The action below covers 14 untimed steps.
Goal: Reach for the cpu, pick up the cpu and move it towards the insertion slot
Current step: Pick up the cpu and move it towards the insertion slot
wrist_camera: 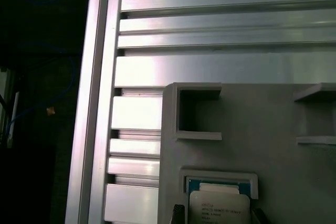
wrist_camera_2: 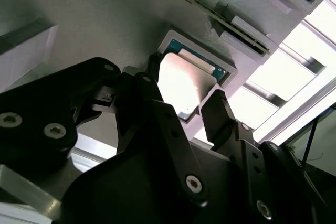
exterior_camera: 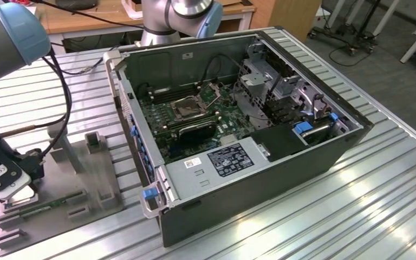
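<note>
Second wrist view: cpu in tray recess, straddled by spread pincer

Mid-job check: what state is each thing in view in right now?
gripper: open, fingers on either side of the cpu.
cpu: lying flat in a recess of the grey tray, not lifted.
insertion slot: empty, dark centre showing.
computer case: side open, motherboard exposed.
memory stick: lying on the grey tray.
</note>
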Motion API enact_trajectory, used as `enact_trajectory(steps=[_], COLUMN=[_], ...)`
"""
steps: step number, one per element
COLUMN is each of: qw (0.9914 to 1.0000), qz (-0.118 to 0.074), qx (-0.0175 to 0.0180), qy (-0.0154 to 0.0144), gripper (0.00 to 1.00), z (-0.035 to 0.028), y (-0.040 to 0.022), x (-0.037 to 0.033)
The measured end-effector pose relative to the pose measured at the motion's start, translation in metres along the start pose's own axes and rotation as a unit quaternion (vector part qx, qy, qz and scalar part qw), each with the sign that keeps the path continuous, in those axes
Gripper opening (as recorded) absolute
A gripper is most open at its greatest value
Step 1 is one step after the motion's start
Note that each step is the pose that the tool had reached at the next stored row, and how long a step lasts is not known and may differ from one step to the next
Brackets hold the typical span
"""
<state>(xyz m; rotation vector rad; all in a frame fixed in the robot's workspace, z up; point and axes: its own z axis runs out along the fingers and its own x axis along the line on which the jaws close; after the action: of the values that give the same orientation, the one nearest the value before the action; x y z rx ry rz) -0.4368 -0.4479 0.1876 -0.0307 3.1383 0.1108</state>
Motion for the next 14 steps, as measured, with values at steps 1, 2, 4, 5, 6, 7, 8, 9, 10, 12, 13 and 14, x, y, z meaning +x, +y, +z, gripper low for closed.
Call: enact_trajectory(steps=[1, 2, 4, 5, 6, 7, 8, 9, 10, 12, 13, 14], qw=[1.0, 1.0, 1.0, 1.0, 1.0, 1.0, 1.0, 1.0, 1.0, 1.0, 1.0, 1.0], qz=[0.0, 0.0, 0.0, 0.0, 0.0, 0.0, 0.0, 0.0, 0.0, 0.0, 0.0, 0.0], qx=[0.0, 0.0, 0.0, 0.0, 0.0, 0.0, 0.0, 0.0, 0.0, 0.0, 0.0, 0.0], qy=[0.0, 0.0001, 0.0, 0.0, 0.0, 0.0, 0.0, 0.0001, 0.0001, 0.0001, 0.0, 0.0], gripper=[0.59, 0.59, 0.59, 0.59, 0.59, 0.59, 0.59, 0.59, 0.59, 0.59, 0.59, 0.59], z=[0.0004, 0.0008, 0.0016, 0.002, 0.0024, 0.0028, 0.0032, 0.0035, 0.0037, 0.0039, 0.0042, 0.0044], y=[0.0002, 0.0003, 0.0005, 0.0006, 0.0006, 0.0006, 0.0007, 0.0007, 0.0007, 0.0007, 0.0007, 0.0007], x=[0.0, 0.0, 0.0, 0.0, 0.0, 0.0, 0.0, 0.0, 0.0, 0.0, 0.0, 0.0])
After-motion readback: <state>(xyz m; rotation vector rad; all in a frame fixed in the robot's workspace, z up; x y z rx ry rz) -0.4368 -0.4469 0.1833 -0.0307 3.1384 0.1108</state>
